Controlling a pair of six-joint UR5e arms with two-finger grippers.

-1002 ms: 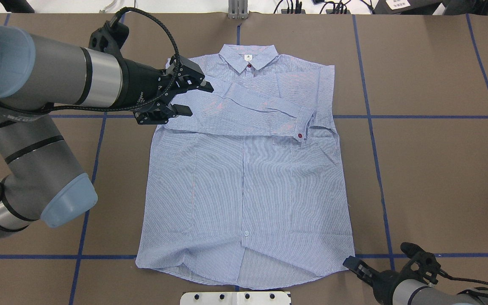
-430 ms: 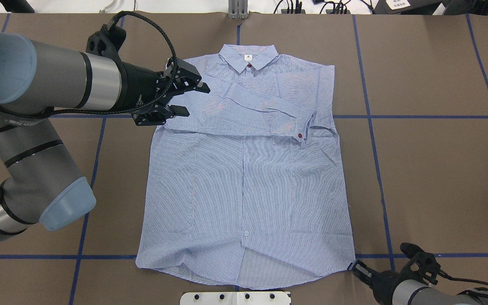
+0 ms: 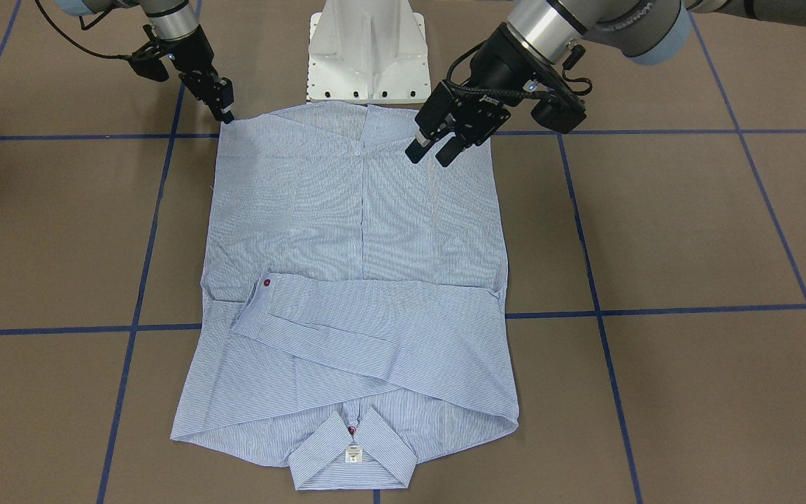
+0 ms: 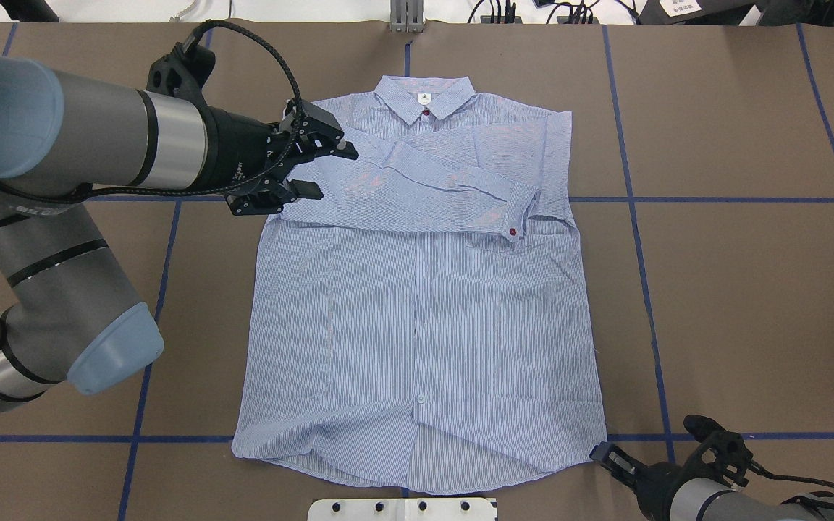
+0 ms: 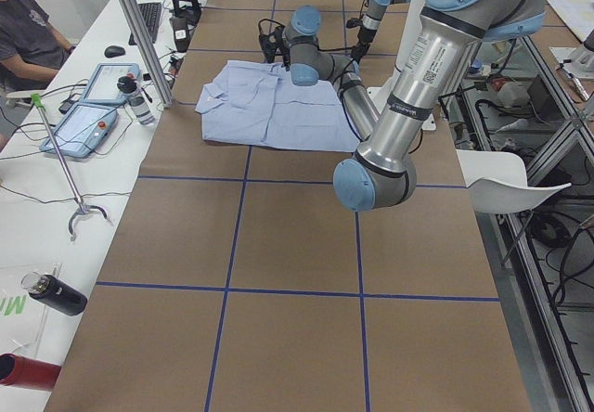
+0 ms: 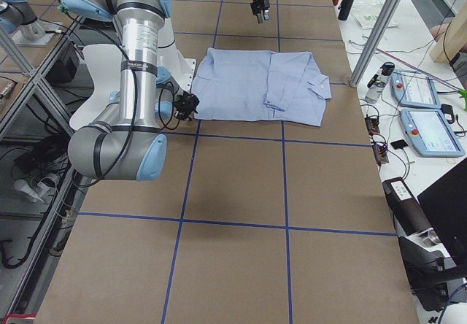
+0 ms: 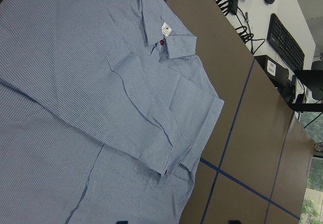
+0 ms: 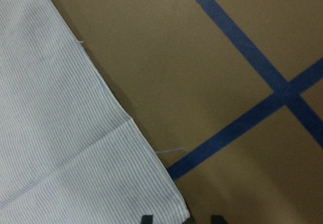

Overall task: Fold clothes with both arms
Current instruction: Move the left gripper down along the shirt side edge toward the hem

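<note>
Left end effector (image 4: 330, 172) hovers wide open above the shirt (image 4: 417, 311) beside its folded sleeve (image 4: 446, 192); right end effector (image 3: 226, 116), fingers slightly parted, brackets the hem corner (image 4: 594, 433) on the desk (image 4: 750, 289), apparently preparing a two-armed fold.

Brown bench (image 4: 735, 304) gridded with blue tape lines (image 4: 714, 199).
A light blue striped shirt (image 4: 417, 325) lies flat at its middle, collar (image 4: 424, 98) toward the far edge.
</note>
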